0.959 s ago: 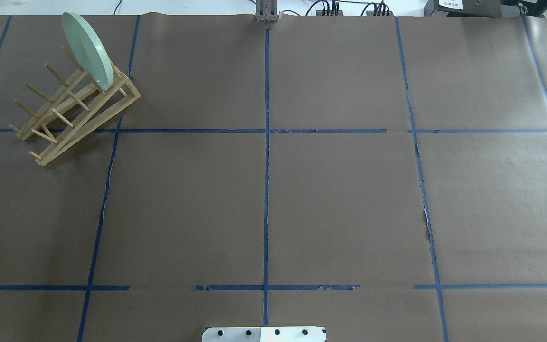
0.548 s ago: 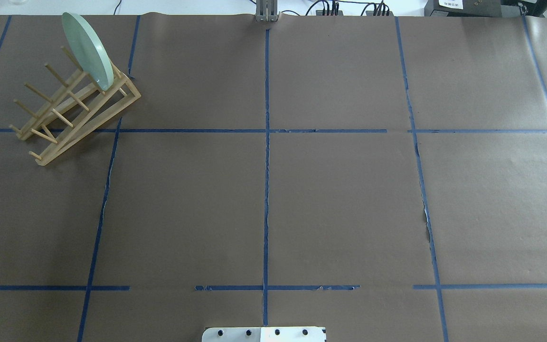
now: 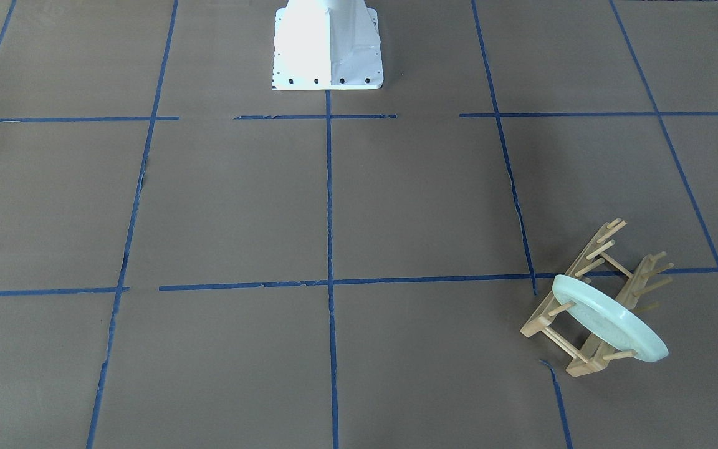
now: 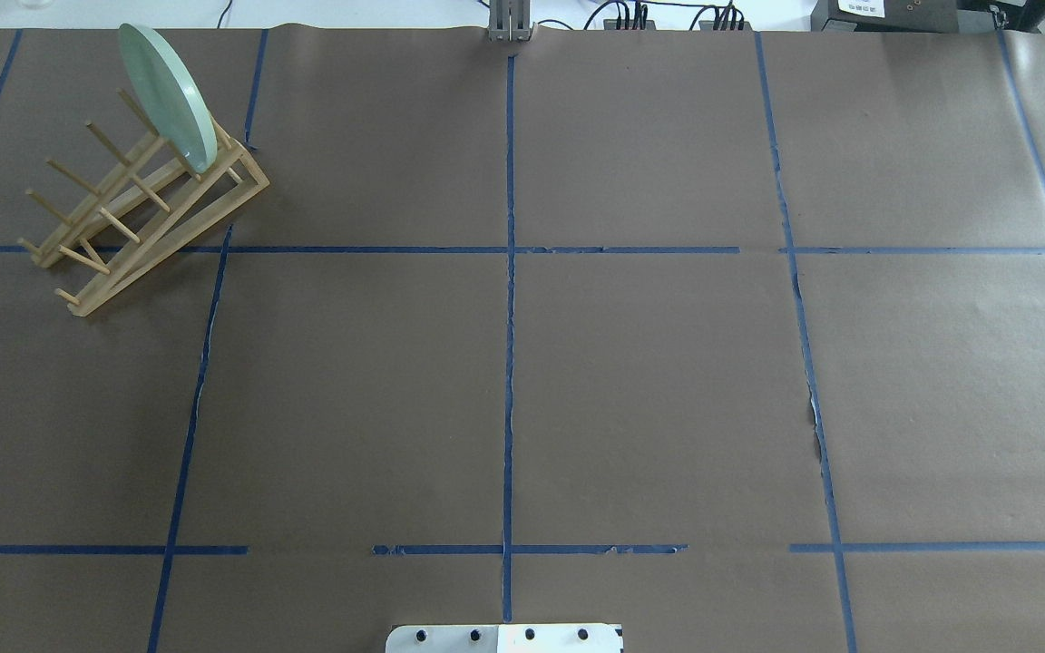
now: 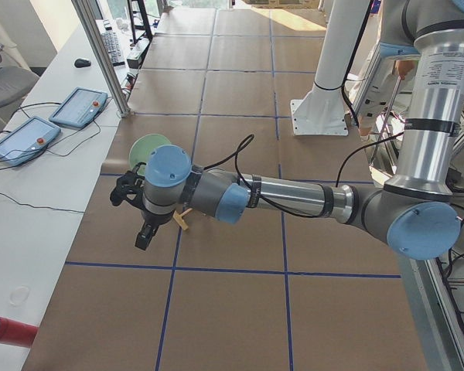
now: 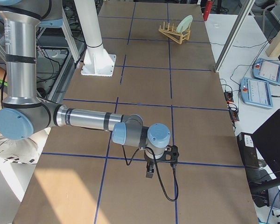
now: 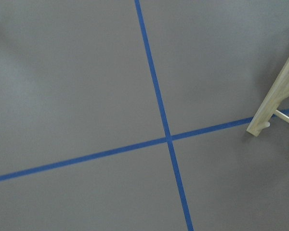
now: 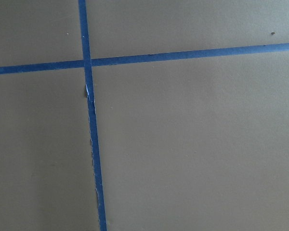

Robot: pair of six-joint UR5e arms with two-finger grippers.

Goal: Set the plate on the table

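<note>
In the front-facing view, the plate (image 3: 608, 327) stands on edge in the wooden rack (image 3: 541, 317), leaning between the pegs at the rack's end farthest from the white robot base (image 3: 328, 43). The rack sits on the table (image 3: 209, 206), on the robot's left side, across a blue tape line (image 3: 329, 199) crossing. No arm shows here.

From overhead, the plate (image 4: 167, 95) sits at the far left corner of the table (image 4: 649, 381), tilted in the last slot of the rack (image 4: 160, 231). The base is at the near edge, well apart from it.

In the exterior left view, the left arm (image 5: 294, 197) reaches out over the table. The left gripper (image 5: 145, 233) points down, near the rack and the plate (image 5: 151, 145) behind it and touching neither. Its fingers are wide open.

In the exterior right view, the right arm (image 6: 84, 119) stretches over the near part of the table. The right gripper (image 6: 150, 170) hangs above a tape line, well apart from the plate (image 6: 183, 23) at the far end. Its fingers are wide open too.

The left wrist view shows a tape crossing and one corner of the rack (image 7: 274, 101) at the right edge.

The right wrist view shows only brown paper and a tape crossing.
</note>
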